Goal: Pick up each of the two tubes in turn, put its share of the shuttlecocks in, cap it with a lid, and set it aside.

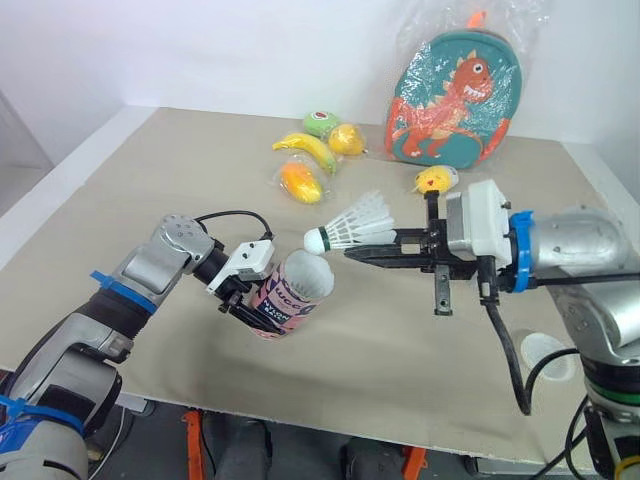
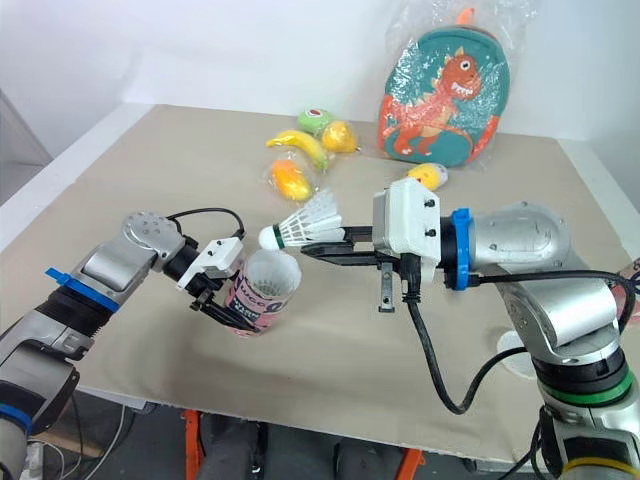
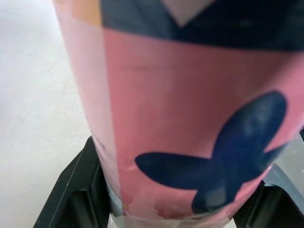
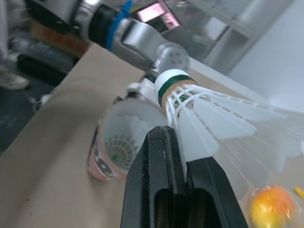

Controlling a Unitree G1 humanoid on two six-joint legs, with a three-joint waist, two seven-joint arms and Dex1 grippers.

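My left gripper (image 1: pixel 252 306) is shut on a pink tube (image 1: pixel 290 292), held tilted above the table with its open mouth facing right. In the right wrist view the tube (image 4: pixel 116 142) has shuttlecocks inside it. My right gripper (image 1: pixel 362 251) is shut on the feather skirt of a white shuttlecock (image 1: pixel 350 225). The shuttlecock's cork tip with its green band (image 4: pixel 172 85) points left and hovers just above the tube's rim. In the left wrist view the tube (image 3: pixel 190 118) sits between the black fingers (image 3: pixel 76 190).
A white round lid (image 1: pixel 545 352) lies near the table's front right edge. A bagged dinosaur backpack (image 1: pixel 455 95) stands at the back. Toy fruit, a banana (image 1: pixel 305 150), an orange piece (image 1: pixel 300 182) and a yellow piece (image 1: pixel 436 180), lie behind the grippers.
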